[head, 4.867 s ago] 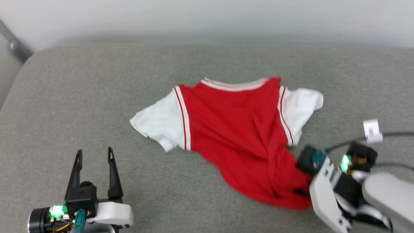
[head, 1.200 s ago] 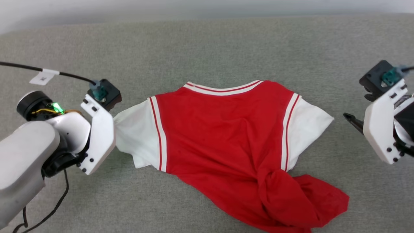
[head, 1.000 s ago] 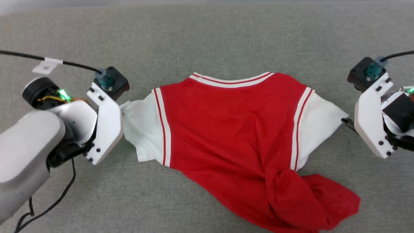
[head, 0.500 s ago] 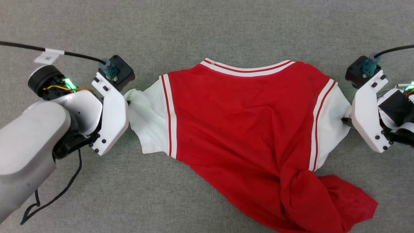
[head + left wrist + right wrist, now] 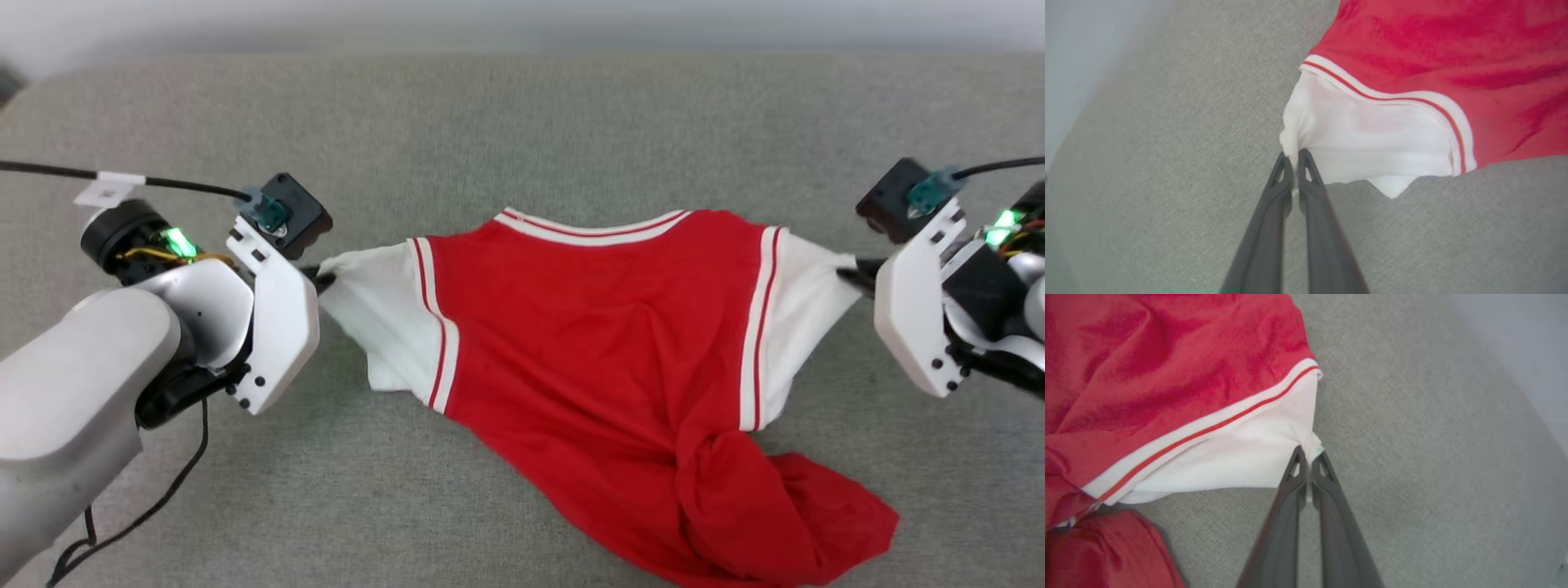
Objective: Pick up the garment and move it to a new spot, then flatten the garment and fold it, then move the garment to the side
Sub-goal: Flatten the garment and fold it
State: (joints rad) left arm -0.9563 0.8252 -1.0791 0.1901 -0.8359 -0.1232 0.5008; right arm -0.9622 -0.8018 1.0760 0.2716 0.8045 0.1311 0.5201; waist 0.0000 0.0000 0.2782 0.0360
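Observation:
The garment (image 5: 596, 327) is a red T-shirt with white sleeves and a striped collar, lying between my two arms on the grey surface. My left gripper (image 5: 320, 276) is shut on the tip of the left white sleeve (image 5: 1363, 143), the fingers (image 5: 1306, 179) pinching the cloth edge. On the other side, my right gripper (image 5: 849, 269) is shut on the edge of the right white sleeve (image 5: 1241, 449). The garment's lower part (image 5: 767, 506) lies twisted and bunched at the lower right. No lettering shows on the upward face.
A grey fabric-covered surface (image 5: 522, 131) spreads all around the garment, with a pale wall (image 5: 522, 20) behind its far edge. A black cable (image 5: 147, 184) with a white tag runs to my left wrist, and another loops below the left arm (image 5: 122, 523).
My right gripper has closed on the right sleeve's edge. Both sleeves are now held, while the upper shirt still lies on the surface between the arms. The head camera has tilted up, showing the wall again.

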